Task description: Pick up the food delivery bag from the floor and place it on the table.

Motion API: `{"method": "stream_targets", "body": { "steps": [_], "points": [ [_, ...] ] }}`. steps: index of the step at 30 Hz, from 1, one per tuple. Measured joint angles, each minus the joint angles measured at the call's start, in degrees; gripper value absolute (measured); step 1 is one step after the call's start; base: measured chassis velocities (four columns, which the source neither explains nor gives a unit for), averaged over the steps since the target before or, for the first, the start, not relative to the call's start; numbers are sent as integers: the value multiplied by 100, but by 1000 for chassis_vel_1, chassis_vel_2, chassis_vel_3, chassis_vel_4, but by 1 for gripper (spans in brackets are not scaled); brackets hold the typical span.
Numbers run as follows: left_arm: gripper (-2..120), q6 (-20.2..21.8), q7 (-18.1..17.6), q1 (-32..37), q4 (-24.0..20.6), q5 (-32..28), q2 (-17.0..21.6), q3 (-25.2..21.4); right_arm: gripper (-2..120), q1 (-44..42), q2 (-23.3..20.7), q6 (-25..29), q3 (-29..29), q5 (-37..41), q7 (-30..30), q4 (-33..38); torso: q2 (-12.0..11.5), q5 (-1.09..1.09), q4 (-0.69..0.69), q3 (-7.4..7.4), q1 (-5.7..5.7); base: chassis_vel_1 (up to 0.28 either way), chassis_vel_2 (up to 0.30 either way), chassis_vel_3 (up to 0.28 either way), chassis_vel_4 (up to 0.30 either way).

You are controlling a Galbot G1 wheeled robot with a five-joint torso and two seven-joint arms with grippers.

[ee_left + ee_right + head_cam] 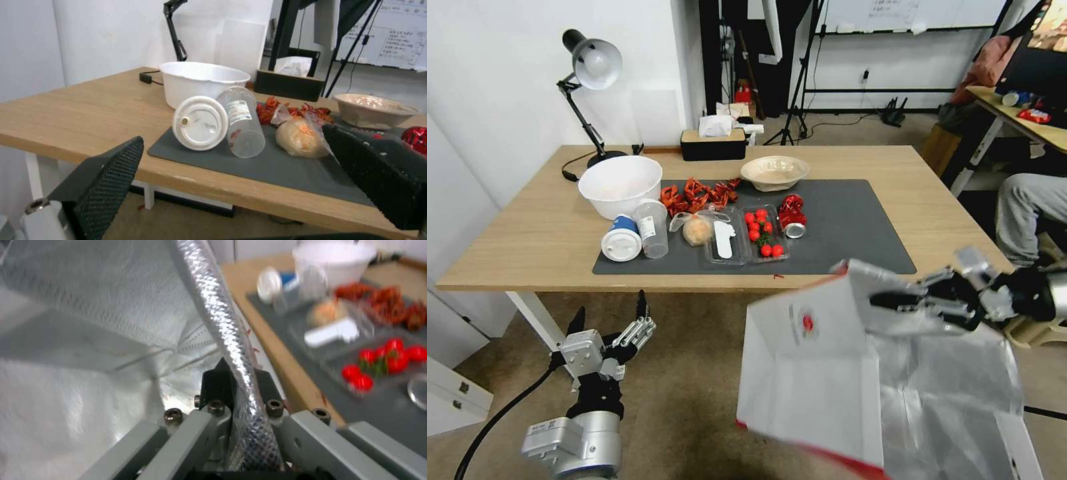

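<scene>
The food delivery bag is white with a round red logo and a silver foil lining. It hangs tilted above the floor, just in front of the table's front right edge. My right gripper is shut on the bag's upper rim. The right wrist view shows the foil-lined rim pinched in the right gripper. My left gripper is open and holds nothing, low in front of the table's left side. Its black fingers frame the table edge in the left wrist view.
On the dark grey mat lie two tipped cups, red crayfish and a tomato tray, with a white bowl and a paper bowl at its edges. A lamp and tissue box stand at the back. A seated person's leg is at right.
</scene>
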Motion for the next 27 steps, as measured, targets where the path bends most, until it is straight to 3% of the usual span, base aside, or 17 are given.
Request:
{"method": "stream_targets", "body": {
  "steps": [5,17,19,20,22,23,24,27],
  "points": [
    [100,-18,1,31,-24,35,-72,2,0,24,-32,-84,118,847,179,68,-3,0,0,-2,-2,0,0,0,0],
    [100,-48,9,61,-28,49,-100,-22,0,132,42,309,630,2376,1925,553,-8,0,-1,-6,-5,0,0,0,0],
    [100,-48,16,50,-2,70,-125,-10,0,343,84,630,446,2844,2817,764,-9,-1,-1,-6,-5,0,0,0,0],
    [100,-48,16,50,-2,70,-125,-10,0,343,84,630,446,2844,2817,764,-9,-1,-1,-6,-5,0,0,0,0],
    [100,-48,18,50,11,74,-127,-3,0,607,112,787,196,3050,3379,860,-10,0,0,-6,-5,0,0,0,0],
    [100,-47,20,27,25,73,-103,1,0,774,140,972,67,3320,4140,1012,-11,-1,2,-6,-5,0,0,0,0],
    [100,-47,20,27,25,73,-103,1,0,774,140,972,67,3320,4140,1012,-11,-1,2,-6,-5,0,0,0,0],
    [100,-44,20,-19,81,54,-46,-9,0,912,231,930,29,3789,5188,1245,-12,-1,-1,-7,-5,0,0,0,0]
  ]
}}
